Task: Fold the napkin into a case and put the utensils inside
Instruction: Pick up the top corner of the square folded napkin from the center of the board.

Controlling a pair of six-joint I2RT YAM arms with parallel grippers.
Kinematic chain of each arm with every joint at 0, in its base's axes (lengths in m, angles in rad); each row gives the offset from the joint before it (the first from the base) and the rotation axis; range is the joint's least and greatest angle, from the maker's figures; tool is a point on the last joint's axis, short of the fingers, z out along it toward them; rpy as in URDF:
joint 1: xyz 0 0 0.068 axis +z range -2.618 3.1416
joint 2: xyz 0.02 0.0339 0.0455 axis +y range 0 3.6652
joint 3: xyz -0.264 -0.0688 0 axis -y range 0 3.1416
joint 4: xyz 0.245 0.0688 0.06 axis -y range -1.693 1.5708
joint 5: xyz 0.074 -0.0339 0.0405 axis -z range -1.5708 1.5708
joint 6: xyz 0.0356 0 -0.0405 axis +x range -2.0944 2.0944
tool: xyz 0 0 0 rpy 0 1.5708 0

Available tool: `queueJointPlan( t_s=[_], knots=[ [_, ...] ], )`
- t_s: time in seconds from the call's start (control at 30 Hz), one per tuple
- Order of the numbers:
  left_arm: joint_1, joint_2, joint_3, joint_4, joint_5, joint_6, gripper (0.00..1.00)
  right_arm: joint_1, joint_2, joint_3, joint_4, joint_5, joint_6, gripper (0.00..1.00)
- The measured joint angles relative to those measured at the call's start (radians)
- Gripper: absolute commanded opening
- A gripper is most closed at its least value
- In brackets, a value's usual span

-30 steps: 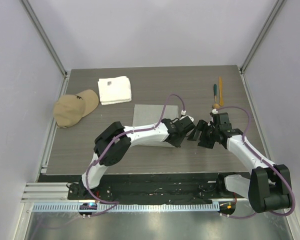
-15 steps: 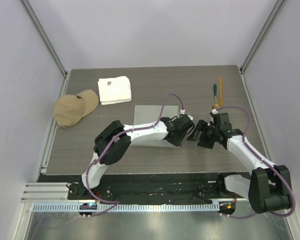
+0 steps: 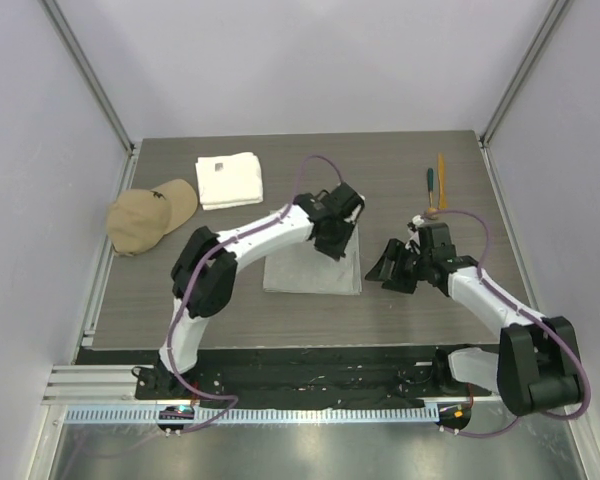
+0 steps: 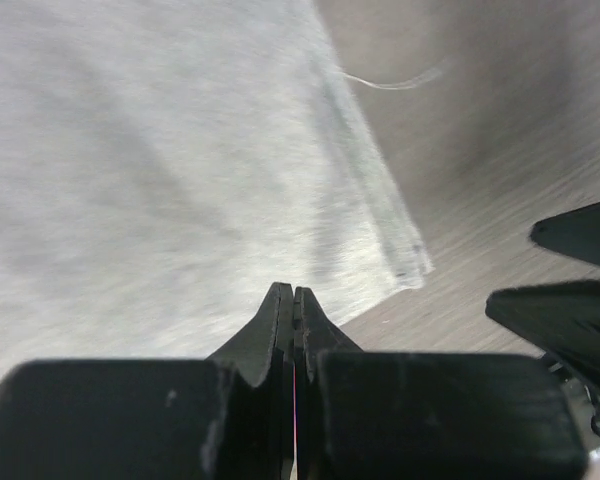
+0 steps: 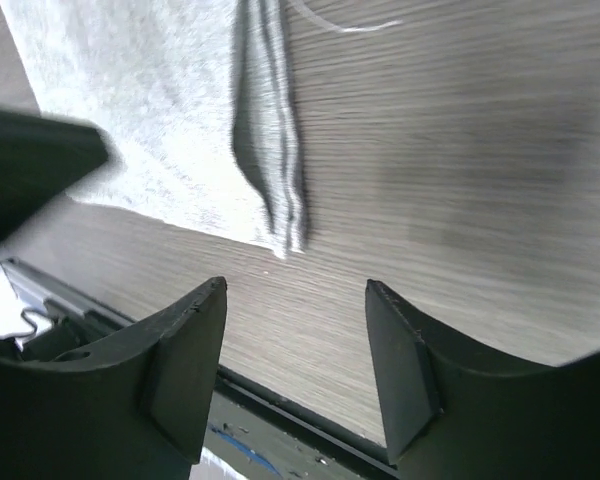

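On the dark wood-grain table (image 3: 150,300), the napkin (image 3: 300,272) lies at the centre. It is a light grey, soft, faintly fuzzy cloth folded to a flat rectangle. Its right edge shows thin stacked layers ending in a sharp corner at 5 o'clock, and a loose thread (image 4: 390,82) curls off that edge farther up.

The left gripper (image 3: 332,238) sits over the napkin's 1 o'clock corner, its black fingers pressed flat together. The right gripper (image 5: 295,288) hangs just off the napkin's right edge, at 3 o'clock from it, its claw spread wide, framing that sharp corner and bare wood.

A tan cap (image 3: 150,215) rests at the table's 9 o'clock edge, and a thick white towel (image 3: 229,180) at 11 o'clock.

The utensils (image 3: 430,180) lie at 2 o'clock, well apart from the napkin: a teal-handled piece (image 3: 430,188), its round wooden head near the right arm, and an orange stick (image 3: 441,170) just beside it.

Open wood runs along the near edge and the left side.
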Motion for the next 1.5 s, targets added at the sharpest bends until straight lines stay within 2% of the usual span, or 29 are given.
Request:
queueJointPlan(
  t_s=[0.13, 0.2, 0.23, 0.27, 0.33, 0.4, 0.47, 0.5, 0.6, 0.67, 0.77, 1.0, 1.3, 1.5],
  knots=[
    [0.126, -0.056, 0.015, -0.047, 0.056, 0.064, 0.00, 0.064, 0.129, 0.039, 0.065, -0.028, 0.027, 0.54],
    [0.180, -0.064, 0.024, -0.061, 0.098, 0.074, 0.07, 0.078, 0.177, 0.078, 0.068, -0.028, 0.031, 0.55],
    [0.195, -0.065, 0.026, -0.061, 0.113, 0.077, 0.16, 0.079, 0.179, 0.087, 0.069, -0.023, 0.031, 0.55],
    [0.206, -0.065, 0.025, -0.058, 0.129, 0.070, 0.21, 0.077, 0.171, 0.098, 0.068, -0.011, 0.029, 0.55],
    [0.196, -0.067, 0.005, -0.032, 0.155, 0.057, 0.30, 0.069, 0.151, 0.117, 0.059, 0.009, 0.026, 0.55],
    [0.155, -0.071, -0.032, 0.003, 0.163, 0.032, 0.34, 0.060, 0.119, 0.126, 0.049, 0.039, 0.027, 0.55],
    [0.094, -0.071, -0.064, 0.026, 0.137, 0.004, 0.48, 0.050, 0.084, 0.121, 0.037, 0.065, 0.036, 0.55],
    [0.067, -0.071, -0.074, 0.032, 0.124, -0.005, 0.52, 0.048, 0.068, 0.112, 0.035, 0.074, 0.042, 0.55],
    [-0.032, -0.071, -0.090, 0.043, 0.015, -0.055, 0.48, 0.043, 0.030, 0.068, 0.025, 0.090, 0.058, 0.55],
    [-0.082, -0.071, -0.094, 0.054, -0.044, -0.091, 0.38, 0.043, 0.010, 0.033, 0.008, 0.095, 0.068, 0.55],
    [-0.126, -0.070, -0.093, 0.060, -0.129, -0.132, 0.32, 0.043, -0.023, -0.005, -0.019, 0.102, 0.071, 0.55],
    [-0.141, -0.010, -0.063, 0.051, -0.207, -0.178, 0.32, 0.043, -0.090, -0.025, -0.039, 0.108, 0.071, 0.55],
    [-0.151, 0.026, -0.063, 0.047, -0.221, -0.187, 0.27, 0.043, -0.114, -0.054, -0.047, 0.106, 0.071, 0.55],
    [-0.173, 0.033, -0.063, 0.050, -0.219, -0.204, 0.31, 0.043, -0.114, -0.069, -0.047, 0.106, 0.071, 0.55]
  ],
)
